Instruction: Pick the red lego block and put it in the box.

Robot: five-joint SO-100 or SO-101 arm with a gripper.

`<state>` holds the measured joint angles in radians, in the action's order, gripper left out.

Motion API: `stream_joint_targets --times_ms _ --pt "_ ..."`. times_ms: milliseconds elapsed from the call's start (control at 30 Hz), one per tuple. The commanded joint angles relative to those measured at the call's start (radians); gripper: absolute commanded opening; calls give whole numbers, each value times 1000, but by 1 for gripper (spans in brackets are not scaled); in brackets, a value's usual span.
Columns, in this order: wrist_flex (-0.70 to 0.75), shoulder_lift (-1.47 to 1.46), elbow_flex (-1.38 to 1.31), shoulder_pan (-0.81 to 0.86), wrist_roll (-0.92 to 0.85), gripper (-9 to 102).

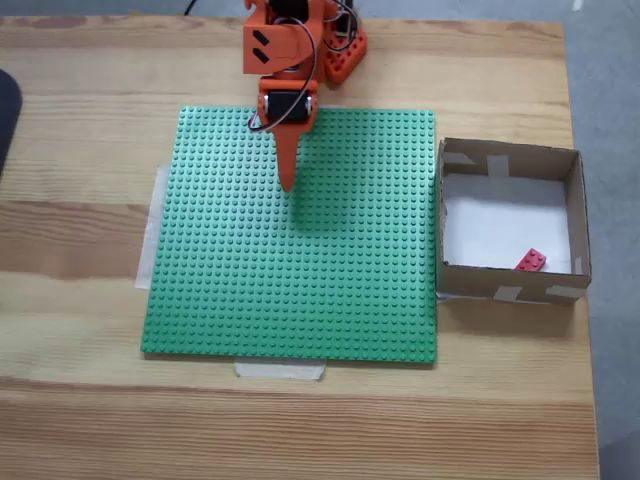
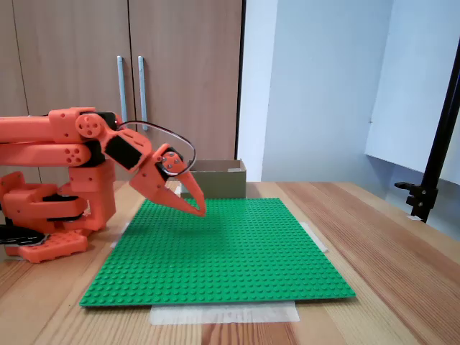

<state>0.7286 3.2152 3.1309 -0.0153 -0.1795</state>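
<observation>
Red lego block point(image 1: 531, 261): rigid, light, slick plastic; resting inside box point(image 1: 575, 215), task apparently complete. For regrasp, pinch long sides. Gripper point(image 2: 199, 209) fingers closed, empty, above green baseplate point(image 1: 300, 290).

1. No readable text, label, brand, number or sign in either fixed view.
2. Orange arm point(image 1: 283, 60): plain surfaces, no lettering seen.
3. Box point(image 1: 509, 160): bare cardboard with blank tape pieces.
4. Green baseplate point(image 2: 223, 251): studs too small to show any mark.
</observation>
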Motion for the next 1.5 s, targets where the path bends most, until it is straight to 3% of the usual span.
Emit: stream_joint_targets --times_ms 0,1467 --pt "-2 8 17 5 0 -1" --pt "5 8 60 21 -23 -1"
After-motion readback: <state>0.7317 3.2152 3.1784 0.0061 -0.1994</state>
